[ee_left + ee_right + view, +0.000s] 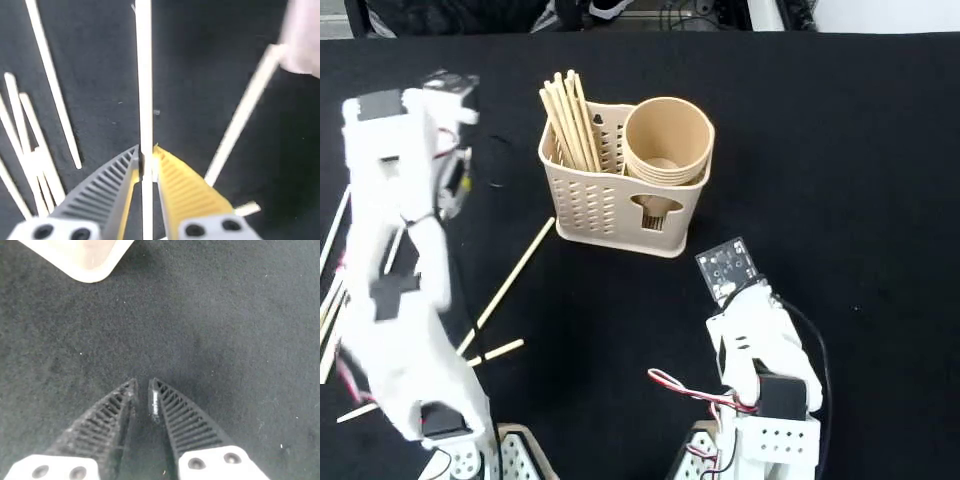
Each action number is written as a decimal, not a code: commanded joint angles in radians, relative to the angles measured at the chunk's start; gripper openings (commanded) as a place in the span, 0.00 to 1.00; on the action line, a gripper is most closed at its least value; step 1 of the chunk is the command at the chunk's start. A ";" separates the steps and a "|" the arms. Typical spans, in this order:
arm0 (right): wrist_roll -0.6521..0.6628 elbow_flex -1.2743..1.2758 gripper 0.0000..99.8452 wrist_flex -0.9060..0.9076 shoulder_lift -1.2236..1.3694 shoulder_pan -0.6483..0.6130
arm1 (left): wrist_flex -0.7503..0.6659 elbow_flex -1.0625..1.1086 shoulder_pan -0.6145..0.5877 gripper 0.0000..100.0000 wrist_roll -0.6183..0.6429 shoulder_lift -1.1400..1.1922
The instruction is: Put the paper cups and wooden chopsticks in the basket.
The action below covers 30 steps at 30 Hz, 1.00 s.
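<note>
left fingers (107, 185): clamped on one chopstick (144, 75), well apart from the basket (610, 205).
right fingers (105, 425): nearly closed, empty.
paper cups (668, 140): already in the basket.
how i'd do it: tip it upright, release over the stick compartment.

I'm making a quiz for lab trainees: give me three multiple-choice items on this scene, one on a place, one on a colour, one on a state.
1. Where are the paper cups?
A) stacked in the basket
B) on the table
C) in a gripper

2. What colour is the basket?
A) blue
B) cream
C) red

3. How is the left gripper?
A) open, empty
B) holding a cup
C) shut on a chopstick

Answers: 1 A, the stack stands in a basket compartment; 2 B, its walls are cream; 3 C, it pinches the stick.
</note>
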 commanded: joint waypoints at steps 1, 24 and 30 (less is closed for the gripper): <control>0.003 -0.002 0.05 -0.012 -0.071 -0.012 | -0.120 0.214 0.084 0.03 0.054 -0.388; 0.003 -0.002 0.05 -0.011 -0.071 -0.014 | -1.574 1.187 0.466 0.03 0.367 -1.501; 0.003 -0.002 0.05 -0.011 -0.071 -0.014 | -1.573 1.000 0.483 0.03 0.532 -1.405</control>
